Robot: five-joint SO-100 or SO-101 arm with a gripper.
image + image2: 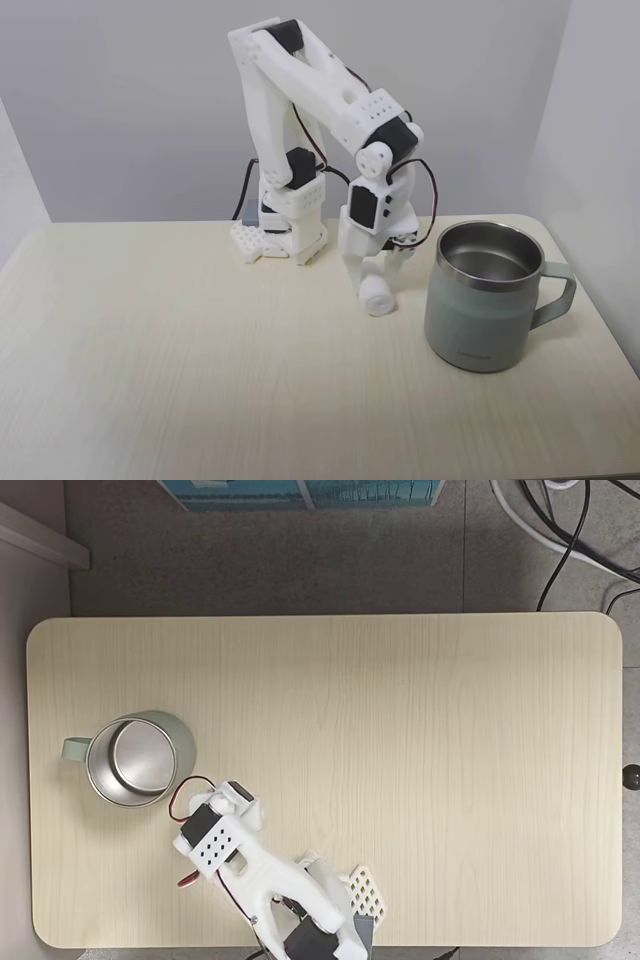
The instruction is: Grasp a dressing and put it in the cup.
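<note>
Pale wood covers the table (180, 380), and a plain grey wall stands behind it in a fixed view from the front. Nearest to that camera, on the right side, stands the cup (485, 305). It is a big grey-green mug with a shiny metal inside, and its square handle sticks out to the right. It stands straight up.

Just to the left of the cup and a bit farther back is the dressing (378, 296), a small white roll. It sits low at the table top, close to the cup but not touching it. The gripper (376, 281) points down and its white fingers are closed around the roll, holding it.

Farther back is the white arm (320, 90), bent high over itself, with its base (285, 235) near the far edge of the table.

In a fixed view from above, the cup (140, 760) is at the left, and the arm (250, 865) reaches toward it from the bottom edge. Grey floor (300, 560) and black cables (570, 540) lie past the table.
</note>
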